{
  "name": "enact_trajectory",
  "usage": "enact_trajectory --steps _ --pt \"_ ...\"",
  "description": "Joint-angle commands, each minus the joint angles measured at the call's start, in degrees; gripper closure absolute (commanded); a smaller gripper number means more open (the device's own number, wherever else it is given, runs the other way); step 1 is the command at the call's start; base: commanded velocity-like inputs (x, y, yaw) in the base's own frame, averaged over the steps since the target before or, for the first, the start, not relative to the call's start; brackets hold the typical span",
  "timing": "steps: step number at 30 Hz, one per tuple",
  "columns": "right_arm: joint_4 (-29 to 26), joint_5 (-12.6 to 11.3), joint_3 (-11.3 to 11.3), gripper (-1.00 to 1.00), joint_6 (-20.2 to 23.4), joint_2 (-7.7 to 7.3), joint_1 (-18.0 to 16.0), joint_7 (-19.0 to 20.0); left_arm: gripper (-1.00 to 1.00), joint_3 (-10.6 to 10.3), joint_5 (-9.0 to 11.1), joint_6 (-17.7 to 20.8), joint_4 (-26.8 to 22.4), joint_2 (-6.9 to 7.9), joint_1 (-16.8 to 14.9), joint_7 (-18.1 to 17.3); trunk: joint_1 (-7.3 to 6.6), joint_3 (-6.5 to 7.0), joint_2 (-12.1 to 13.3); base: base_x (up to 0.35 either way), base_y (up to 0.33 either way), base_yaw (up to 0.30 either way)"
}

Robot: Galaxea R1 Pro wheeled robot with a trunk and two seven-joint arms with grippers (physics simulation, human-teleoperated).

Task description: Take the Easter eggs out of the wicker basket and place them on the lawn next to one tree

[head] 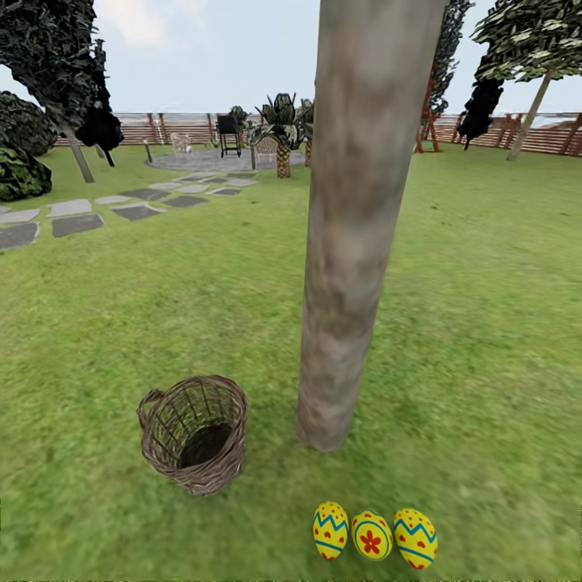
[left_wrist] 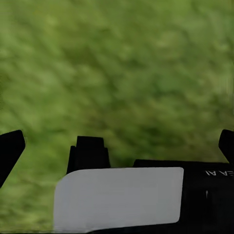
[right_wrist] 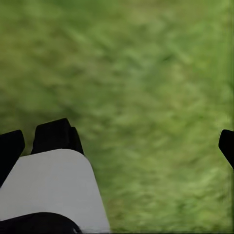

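Woven brown wicker basket [head: 194, 432], empty and tilted, on mottled lawn [head: 485, 323] beside the smooth grey-brown tree [head: 356, 234] trunk. Three yellow Easter eggs [head: 374, 533] lie in a row near its base. Left gripper [left_wrist: 117, 146] and right gripper [right_wrist: 117, 144] both spread open over grass.

Tree [head: 356, 202]: trunk cut off by the head view's top edge; crown unseen.
Wicker basket [head: 196, 432]: interior bottom in shadow; contents cannot be told.
Lawn [left_wrist: 122, 63]: blurred in both wrist views, no detail.
Left claw [left_wrist: 117, 146]: fingers cut off at the picture's sides, only the dark tips showing.
Right claw [right_wrist: 117, 146]: likewise cropped.
Paved circle [head: 218, 160]: furniture on it too small to identify.
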Motion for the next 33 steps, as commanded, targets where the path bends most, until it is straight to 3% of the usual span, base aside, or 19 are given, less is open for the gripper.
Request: enact_trajectory --steps 1,10,24,30,33 --pt "0.36 -0.25 -0.21 -1.0 -0.25 0.02 -0.05 -0.04 -1.0 -0.4 0.6 0.36 0.26 0.03 -0.01 -0.13 -0.23 0.05 0.39 0.0 0.0 0.0" --pt "2.1 -0.29 -0.21 -1.0 -0.01 0.12 0.37 -0.12 -1.0 -0.41 0.68 0.35 1.49 0.2 -0.01 -0.13 -2.21 0.83 4.0 0.0 0.0 0.0" --pt "2.38 -0.4 -0.17 -1.0 0.45 0.2 4.27 -0.03 -1.0 -0.34 0.85 0.56 7.15 -0.12 0.04 -0.21 -5.28 2.13 9.62 0.0 0.0 0.0" --pt "1.77 -0.3 -0.21 -1.0 -0.18 0.11 4.47 0.12 -1.0 -0.33 0.85 0.55 7.51 -0.36 1.79 -0.21 -6.6 3.14 12.03 0.0 0.0 0.0" --pt "1.58 -0.2 -0.21 -1.0 -0.24 -0.03 4.48 0.13 -1.0 -0.32 0.86 0.53 7.5 -0.41 2.56 -0.21 -6.6 3.13 12.03 0.0 0.0 0.0"
